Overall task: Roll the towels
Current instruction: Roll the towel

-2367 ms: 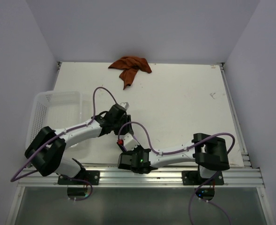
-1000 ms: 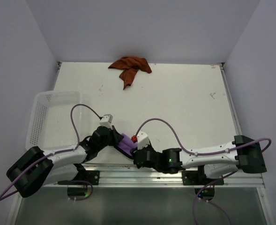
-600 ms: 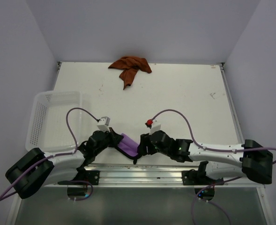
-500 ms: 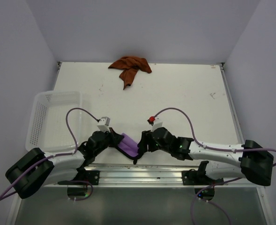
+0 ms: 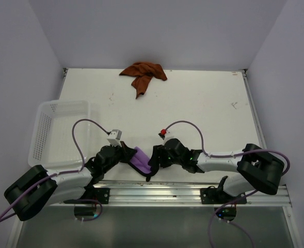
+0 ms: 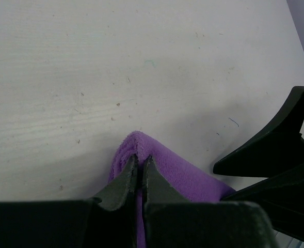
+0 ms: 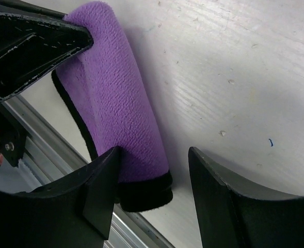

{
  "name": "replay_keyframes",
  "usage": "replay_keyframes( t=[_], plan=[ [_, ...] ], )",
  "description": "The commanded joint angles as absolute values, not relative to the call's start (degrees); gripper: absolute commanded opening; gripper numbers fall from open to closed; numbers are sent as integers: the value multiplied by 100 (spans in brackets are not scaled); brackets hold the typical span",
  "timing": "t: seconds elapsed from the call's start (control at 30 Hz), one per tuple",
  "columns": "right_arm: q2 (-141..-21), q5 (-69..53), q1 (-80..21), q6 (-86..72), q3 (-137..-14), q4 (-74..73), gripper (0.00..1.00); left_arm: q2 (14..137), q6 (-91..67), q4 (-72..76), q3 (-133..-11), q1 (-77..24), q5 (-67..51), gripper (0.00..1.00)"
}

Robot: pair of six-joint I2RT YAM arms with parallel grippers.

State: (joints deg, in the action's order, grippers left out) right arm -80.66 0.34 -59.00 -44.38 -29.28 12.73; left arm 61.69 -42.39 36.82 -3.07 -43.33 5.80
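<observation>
Purple fleece towel with black edging [image 7: 118, 103]: folded over into a loose tube, lower centre of the top view, at the near edge of the white surface [image 5: 203, 108], between the two hands.

Left hand [image 6: 139, 164]: pinched tight on one end of the purple towel.

Right hand [image 7: 156, 152]: spread wide over the other end. One finger touches the tube's side, the other stands apart.

Rust-orange crumpled towel [image 5: 144, 74]: top centre, well apart, not yet rolled. White perforated plastic basket [image 5: 43, 124]: left of frame.

Judgement: the roll of the purple towel is only part made. Left hand should keep its pinch as an anchor. Right hand should nip the free end squarely, edging included, and turn evenly so the layers stay aligned. The near edge is close, so work away from it.
</observation>
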Motion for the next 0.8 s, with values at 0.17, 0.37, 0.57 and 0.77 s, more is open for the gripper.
replay_keyframes(
  t=[0.17,0.37,0.57,0.77],
  plan=[
    [-8086,-378,-5889,-4439,-2628,1995,56,6012,-4017,4079,-228,-4412,843,0],
    [-8182,-150,-6187,-4184,-2716,1697,54,5959,-4052,4096,-158,-4430,940,0],
    [-8411,281,-6731,-4113,-2821,1494,41,5897,-4078,4104,-132,-4438,967,0],
    [-8376,842,-7013,-3894,-3111,924,20,5757,-4096,3903,-167,-4430,993,0]
  ],
)
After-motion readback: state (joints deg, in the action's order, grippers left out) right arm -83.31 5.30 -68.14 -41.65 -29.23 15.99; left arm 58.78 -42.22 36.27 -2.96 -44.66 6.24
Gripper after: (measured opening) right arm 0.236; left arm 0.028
